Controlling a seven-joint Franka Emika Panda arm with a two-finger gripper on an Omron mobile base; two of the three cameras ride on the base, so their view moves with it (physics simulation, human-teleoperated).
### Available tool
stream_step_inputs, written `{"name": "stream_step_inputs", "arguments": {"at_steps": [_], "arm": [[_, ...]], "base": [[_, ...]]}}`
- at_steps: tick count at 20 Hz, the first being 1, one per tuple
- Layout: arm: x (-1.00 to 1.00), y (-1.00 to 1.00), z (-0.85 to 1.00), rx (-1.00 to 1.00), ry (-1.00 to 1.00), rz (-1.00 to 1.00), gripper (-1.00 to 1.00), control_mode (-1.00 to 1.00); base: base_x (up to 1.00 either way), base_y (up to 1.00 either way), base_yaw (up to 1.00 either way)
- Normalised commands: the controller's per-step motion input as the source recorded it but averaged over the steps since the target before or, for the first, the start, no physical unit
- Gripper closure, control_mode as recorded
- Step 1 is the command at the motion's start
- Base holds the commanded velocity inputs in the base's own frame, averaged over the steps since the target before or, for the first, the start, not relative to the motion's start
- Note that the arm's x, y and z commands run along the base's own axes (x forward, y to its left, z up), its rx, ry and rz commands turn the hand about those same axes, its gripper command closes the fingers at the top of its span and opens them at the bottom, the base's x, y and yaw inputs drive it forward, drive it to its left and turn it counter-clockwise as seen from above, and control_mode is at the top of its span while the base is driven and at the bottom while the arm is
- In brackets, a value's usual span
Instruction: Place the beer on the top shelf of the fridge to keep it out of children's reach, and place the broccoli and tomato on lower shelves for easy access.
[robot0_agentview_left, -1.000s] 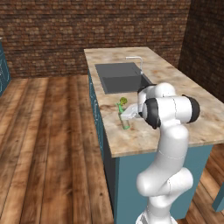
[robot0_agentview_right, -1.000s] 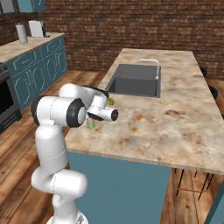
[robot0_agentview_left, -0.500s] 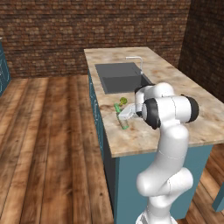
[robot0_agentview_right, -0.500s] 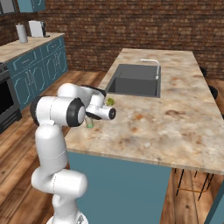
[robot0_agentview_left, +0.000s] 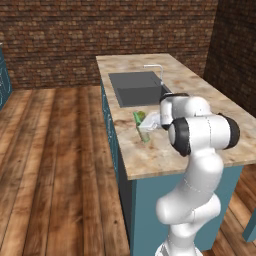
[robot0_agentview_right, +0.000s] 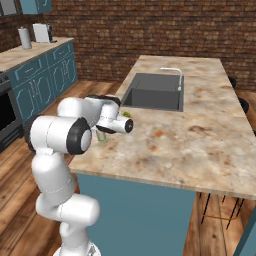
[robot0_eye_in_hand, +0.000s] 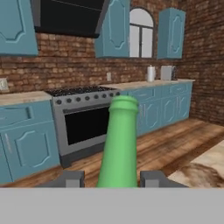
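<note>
**Bottle in hand, fridge still to find**

My fingers (robot0_eye_in_hand: 73, 178) stand close on either side of the beer (robot0_eye_in_hand: 119, 144), narrowed onto its green glass; I judge it gripped, near the left edge of the island counter (robot0_agentview_left: 200, 95), just before the sink (robot0_agentview_left: 136, 88); nothing is shelved yet, so all three placements are left, as I judge it. Left to right: plank floor (robot0_agentview_left: 55, 150); marbled counter; brick wall beyond. Ahead of my hand, teal cabinets and a stove (robot0_eye_in_hand: 83, 122).
</note>
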Motion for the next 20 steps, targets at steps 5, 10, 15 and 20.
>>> {"name": "stream_step_inputs", "arguments": {"at_steps": [5, 10, 15, 20], "arm": [[-0.73, -0.03, 1.0, -0.03, 0.06, -0.1, 1.0, -1.0], [-0.88, -0.03, 1.0, -0.01, 0.25, -0.25, 1.0, -1.0], [-0.86, 0.0, 0.94, 0.0, 0.26, -0.33, 1.0, -1.0], [-0.76, 0.0, 0.79, 0.0, 0.06, -0.37, 1.0, -1.0]], "base": [[0.0, 0.0, 0.0], [0.0, 0.0, 0.0], [0.0, 0.0, 0.0], [0.0, 0.0, 0.0]]}}
